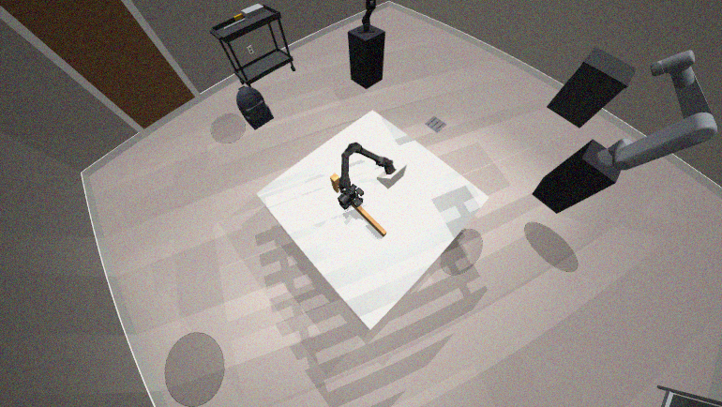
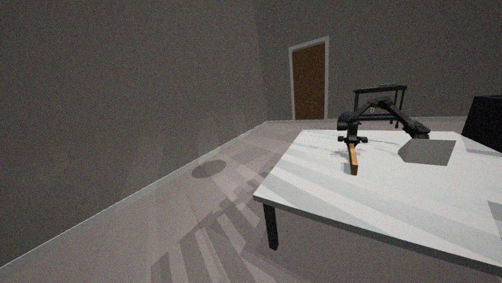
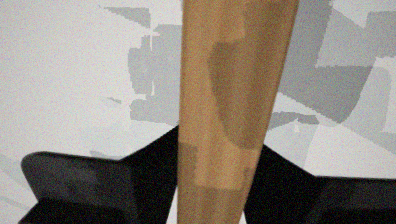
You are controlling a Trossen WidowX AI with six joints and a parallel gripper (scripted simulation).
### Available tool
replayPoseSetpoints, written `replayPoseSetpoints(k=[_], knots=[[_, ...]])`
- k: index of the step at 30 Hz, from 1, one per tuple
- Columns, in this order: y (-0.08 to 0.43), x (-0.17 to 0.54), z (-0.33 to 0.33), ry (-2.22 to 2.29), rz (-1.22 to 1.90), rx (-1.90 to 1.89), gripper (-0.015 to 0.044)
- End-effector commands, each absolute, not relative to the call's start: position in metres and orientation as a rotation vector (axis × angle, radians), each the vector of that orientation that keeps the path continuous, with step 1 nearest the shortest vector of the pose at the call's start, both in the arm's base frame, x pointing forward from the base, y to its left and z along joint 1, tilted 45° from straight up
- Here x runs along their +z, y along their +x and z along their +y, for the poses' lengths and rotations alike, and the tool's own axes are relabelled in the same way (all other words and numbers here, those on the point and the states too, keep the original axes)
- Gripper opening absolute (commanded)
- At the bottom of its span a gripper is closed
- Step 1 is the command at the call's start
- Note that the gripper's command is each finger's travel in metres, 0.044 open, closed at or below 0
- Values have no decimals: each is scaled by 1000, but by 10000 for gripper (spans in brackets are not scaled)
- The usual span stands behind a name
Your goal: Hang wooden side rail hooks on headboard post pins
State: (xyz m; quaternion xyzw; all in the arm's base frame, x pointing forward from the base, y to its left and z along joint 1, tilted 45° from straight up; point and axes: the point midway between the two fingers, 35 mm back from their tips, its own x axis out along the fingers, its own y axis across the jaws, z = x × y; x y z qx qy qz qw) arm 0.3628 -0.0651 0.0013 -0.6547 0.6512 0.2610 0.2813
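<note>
Arm (image 1: 355, 147) (image 2: 381, 102) arched, elbow high. Gripper (image 1: 354, 198) (image 2: 352, 140) (image 3: 210, 130) points downward, fingers closed on the wooden rail.

The long, straight, rectangular light-brown wooden side rail (image 1: 370, 220) (image 2: 353, 156) (image 3: 222, 95) is gripped across its width. Its free end points away from the short, upright orange-brown wooden headboard post (image 1: 334, 182). Contact beneath that free end is indeterminate. The post stands near the rail's gripped portion. The hooks, slot and pins are not discernible.
</note>
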Motion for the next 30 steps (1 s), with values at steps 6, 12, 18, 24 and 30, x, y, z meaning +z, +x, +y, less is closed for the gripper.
replayPoseSetpoints(k=[6, 12, 18, 24, 30], knots=[[363, 3, -61, -1766, 1740, 710, 0], [363, 4, -60, -1766, 1740, 710, 0], [363, 5, -60, -1766, 1740, 710, 0], [363, 5, -59, -1766, 1740, 710, 0], [363, 6, -58, -1766, 1740, 710, 0]])
